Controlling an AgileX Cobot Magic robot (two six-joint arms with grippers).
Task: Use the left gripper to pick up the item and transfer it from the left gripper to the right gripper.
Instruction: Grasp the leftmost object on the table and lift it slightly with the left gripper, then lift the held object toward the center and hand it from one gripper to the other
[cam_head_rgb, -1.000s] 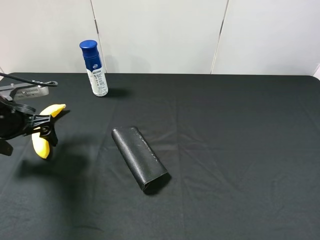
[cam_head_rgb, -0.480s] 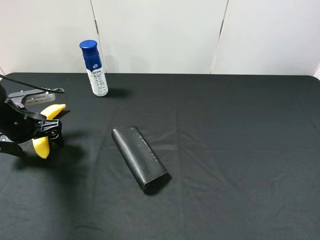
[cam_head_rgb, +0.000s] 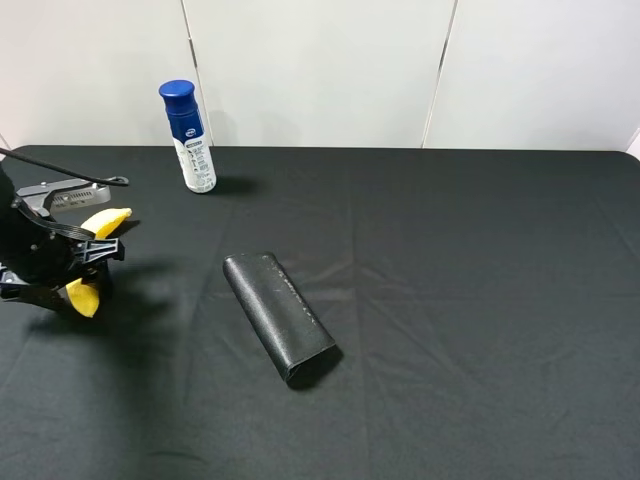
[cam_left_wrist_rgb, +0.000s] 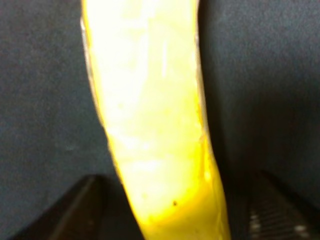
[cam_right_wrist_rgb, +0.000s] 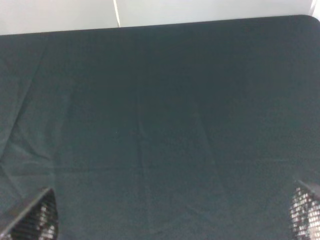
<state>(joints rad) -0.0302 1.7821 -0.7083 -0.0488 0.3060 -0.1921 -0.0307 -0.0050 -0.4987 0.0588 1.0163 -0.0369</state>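
One black cloth (cam_head_rgb: 450, 300) covers table; white wall panels (cam_head_rgb: 320, 70) behind, seemingly plain

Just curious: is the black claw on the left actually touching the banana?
Cannot tell. In the left wrist view the banana sits between the left gripper's fingers, with dark gaps beside it.

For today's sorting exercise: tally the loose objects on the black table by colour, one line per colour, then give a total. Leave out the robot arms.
Yellow: 1, the banana, between the jaws of the left gripper
Black: 1, the oblong case
White with blue cap: 1, the bottle
Total: 3
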